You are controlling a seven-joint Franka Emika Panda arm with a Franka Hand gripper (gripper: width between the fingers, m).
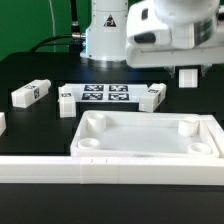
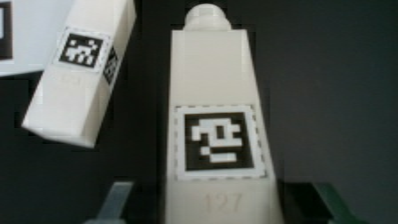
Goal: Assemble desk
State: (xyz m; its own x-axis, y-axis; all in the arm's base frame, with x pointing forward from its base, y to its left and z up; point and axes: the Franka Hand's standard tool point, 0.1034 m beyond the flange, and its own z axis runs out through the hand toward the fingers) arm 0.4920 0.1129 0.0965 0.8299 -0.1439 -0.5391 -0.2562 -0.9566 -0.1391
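Your gripper (image 2: 217, 203) has its jaws part-way closed on a leg (image 2: 217, 90), one of the fingers (image 2: 118, 200) on each flank. They show only at the edge of the wrist view, so you can't see the pad contact itself, but I judge it a real hold. You have the leg by its plain end, which leaves the rounded peg (image 2: 210, 14) free at the far end. That makes sense, since the peg has to go into a socket. Its tag (image 2: 217, 140) faces the wrist camera.

Just beside it lies a neighbour leg (image 2: 80, 68), slanted off its line and not touching. Mind it when you move off.

Only the wrist view gives you the peg and the tag; that close neighbour shows in both views. In the exterior view the gripper body hides most of the held leg, and only a stub shows beneath it. The stub is clear of the table.

The exterior view gives you the layout instead. The held leg sits toward the exterior view's right, behind the tabletop (image 1: 150, 137). The tabletop lies rim up with all four sockets (image 1: 187, 125) empty, close against the front bar (image 1: 60, 168), which likely steadies it for pressing. Behind it lies the marker board (image 1: 107, 95). Toward the exterior view's left an inner leg (image 1: 66, 101) and an outer leg (image 1: 30, 93) wait.
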